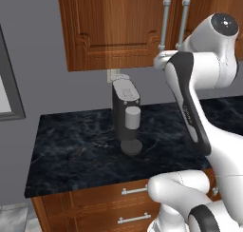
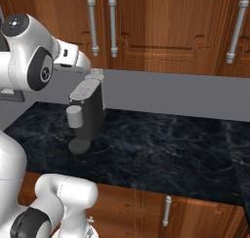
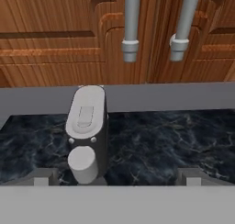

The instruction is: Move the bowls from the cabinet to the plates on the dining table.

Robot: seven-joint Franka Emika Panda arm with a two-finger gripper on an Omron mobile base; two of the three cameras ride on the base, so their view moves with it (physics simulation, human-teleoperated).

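Gripper [image 3: 117,179] open, jaws wide apart, nothing held, raised above table [image 3: 183,136], facing cabinet [image 3: 55,35]. Cabinet doors closed; two silver bar handles [image 3: 131,25] hang just ahead. Dark coffee machine [image 3: 87,136] stands on table below gripper, against grey wall.

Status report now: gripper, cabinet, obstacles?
Gripper open, empty, facing cabinet. Doors shut, bowls unseen. Coffee machine on counter below handles.
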